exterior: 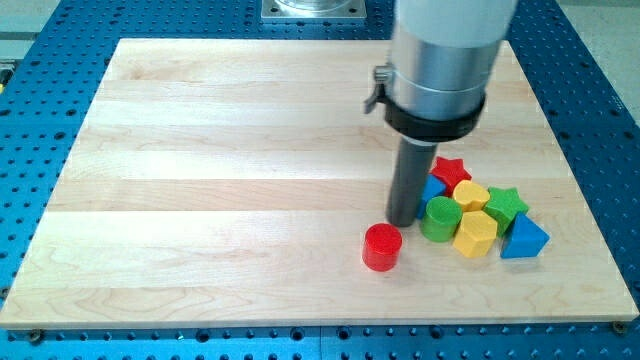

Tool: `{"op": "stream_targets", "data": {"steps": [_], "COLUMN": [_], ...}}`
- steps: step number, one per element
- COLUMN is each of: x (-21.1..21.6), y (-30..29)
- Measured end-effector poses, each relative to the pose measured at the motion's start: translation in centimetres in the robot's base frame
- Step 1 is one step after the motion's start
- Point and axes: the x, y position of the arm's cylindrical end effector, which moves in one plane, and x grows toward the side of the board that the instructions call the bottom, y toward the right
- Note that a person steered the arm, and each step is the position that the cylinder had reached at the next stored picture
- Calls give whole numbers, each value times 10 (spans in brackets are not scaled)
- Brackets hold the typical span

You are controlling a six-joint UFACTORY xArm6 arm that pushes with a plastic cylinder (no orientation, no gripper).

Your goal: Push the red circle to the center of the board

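The red circle (382, 246) is a short red cylinder on the wooden board (200, 180), right of centre and towards the view's bottom. My tip (403, 222) stands just above and to the right of it, very close, between it and the green cylinder (440, 219). Whether the tip touches the red circle cannot be told. The rod hangs from a grey arm at the view's top.
A tight cluster lies right of the tip: red star (451, 171), yellow block (472, 195), green star (506, 205), yellow hexagon (475, 235), blue triangle (524, 240), and a blue block (433, 189) partly hidden behind the rod. A blue perforated table surrounds the board.
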Motion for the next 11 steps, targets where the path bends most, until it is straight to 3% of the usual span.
{"op": "stream_targets", "data": {"steps": [2,4,6,7,9,10,11], "x": [27,79,81,46,-78,-110,-125], "y": [11,-47,-98,-120,-126,-73,55]}}
